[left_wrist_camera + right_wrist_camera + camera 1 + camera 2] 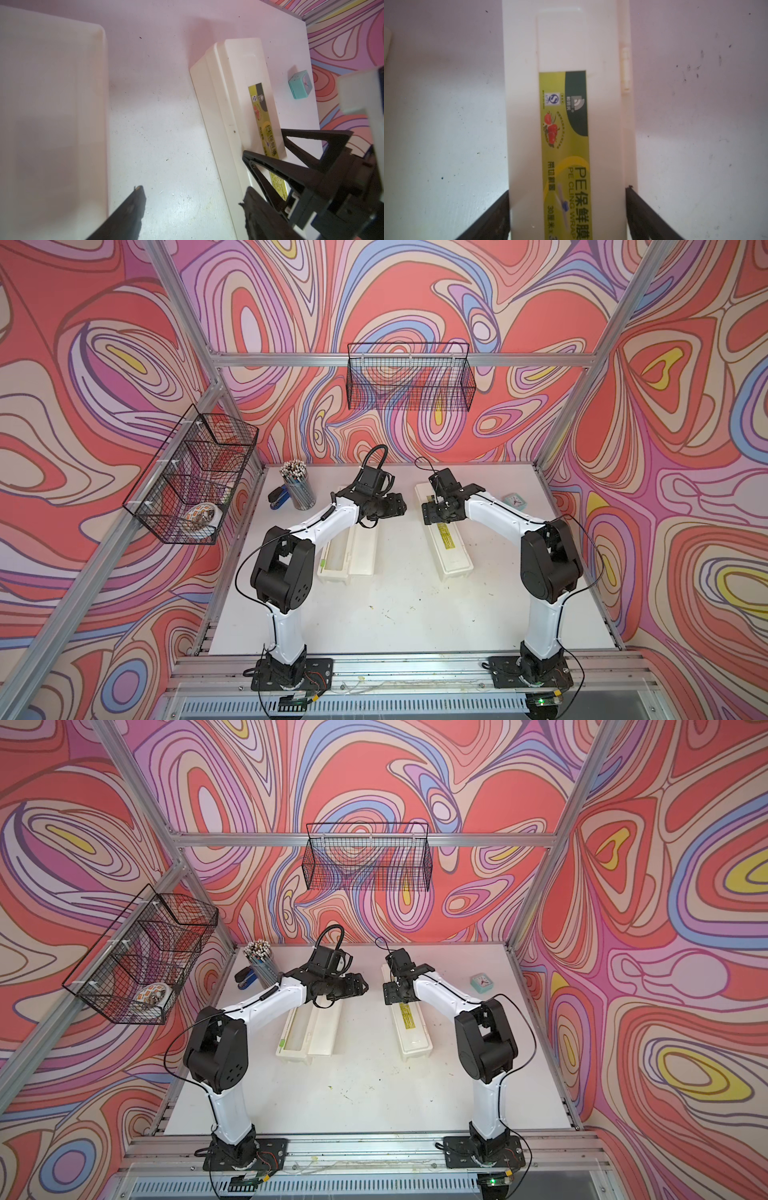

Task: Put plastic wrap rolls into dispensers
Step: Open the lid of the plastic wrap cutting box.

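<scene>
Two cream-white dispensers lie side by side on the table. The left dispenser lies with its lid folded open, and its blurred lid fills one side of the left wrist view. The right dispenser is closed, with the yellow label on top. My right gripper reaches down over its far half, a finger beside each long side. My left gripper hangs open and empty between the boxes. The plastic wrap rolls are hidden from view.
A cup of pencils and a blue stapler stand at the table's back left. At the back right sits a small teal clock. Wire baskets hang on the back and left walls.
</scene>
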